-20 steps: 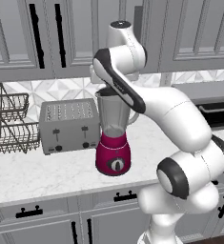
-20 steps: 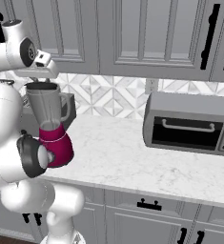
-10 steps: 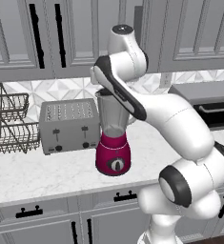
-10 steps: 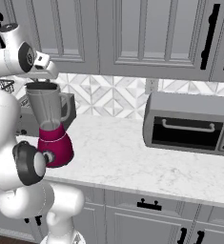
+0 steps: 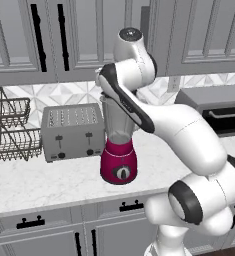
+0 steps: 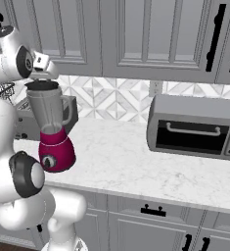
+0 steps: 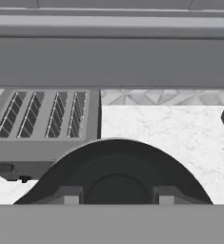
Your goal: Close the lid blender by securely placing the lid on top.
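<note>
Claw (image 6: 44,74) lower, directly above lid (image 7: 114,172)

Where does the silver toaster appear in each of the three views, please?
Left base view: toaster at middle left, left of the blender.
Right base view: partly hidden behind the blender jar, showing on both sides of it.
Hand view: upper left, its slots beyond the dark round lid.
Shared landmark: the blender.
</note>
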